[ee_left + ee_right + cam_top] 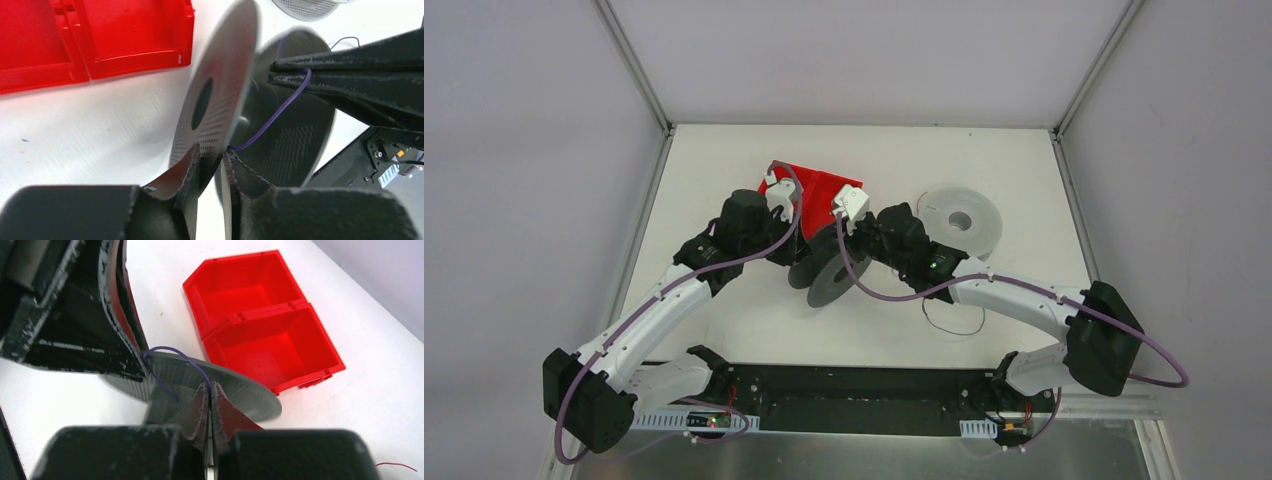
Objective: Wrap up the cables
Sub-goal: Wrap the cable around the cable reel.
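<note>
left tool (211,151) clamped, right tool (210,386) pinched shut

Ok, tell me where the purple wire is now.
Left wrist view: the purple wire runs between the flanges of the grey spool, from its hub to the right gripper, whose shut tips pinch it; the red bin lies to the left.

Two spools are counted: a dark grey spool (829,270) and a pale spool (961,222). Two red bins (235,295) are seen joined side by side, and three thin cables are logged across the views: a purple cable (277,111), a dark cable (959,333), a red cable (397,465). Two arms are tallied, each with one gripper, left gripper (210,167) and right gripper (210,397), and one thick purple cord (874,290).
</note>
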You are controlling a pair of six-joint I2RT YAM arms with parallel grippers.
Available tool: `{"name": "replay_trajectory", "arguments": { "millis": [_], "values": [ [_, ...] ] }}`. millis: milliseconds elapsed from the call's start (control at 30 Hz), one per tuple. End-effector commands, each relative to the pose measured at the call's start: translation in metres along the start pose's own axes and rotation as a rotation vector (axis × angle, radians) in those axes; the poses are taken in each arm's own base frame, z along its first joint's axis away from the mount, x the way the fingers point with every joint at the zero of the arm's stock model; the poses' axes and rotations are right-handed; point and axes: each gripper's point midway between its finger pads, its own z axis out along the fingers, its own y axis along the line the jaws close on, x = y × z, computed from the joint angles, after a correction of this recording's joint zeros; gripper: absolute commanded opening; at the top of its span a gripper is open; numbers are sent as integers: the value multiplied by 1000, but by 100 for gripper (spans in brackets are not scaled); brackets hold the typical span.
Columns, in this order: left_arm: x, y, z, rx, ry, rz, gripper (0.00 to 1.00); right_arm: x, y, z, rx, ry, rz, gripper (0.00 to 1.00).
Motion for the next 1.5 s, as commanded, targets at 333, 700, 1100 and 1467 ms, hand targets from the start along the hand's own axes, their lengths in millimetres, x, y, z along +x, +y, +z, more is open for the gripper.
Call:
{"name": "replay_trajectory", "arguments": {
  "millis": [333, 700, 1100, 1467],
  "values": [
    [-14, -7, -2, 21, -45, 0, 0, 14, 16, -5, -90, 48, -4, 0],
    [-15, -8, -21, 17, -74, 3, 37, 21, 11, -8, -67, 71, 11, 0],
    [-18, -8, -12, 21, -49, 48, 47, 23, 10, -10, -61, 68, 27, 0],
    [-12, -12, -12, 36, -38, -34, 45, 5, 1, -27, -31, 13, 96, 0]
  ]
}}
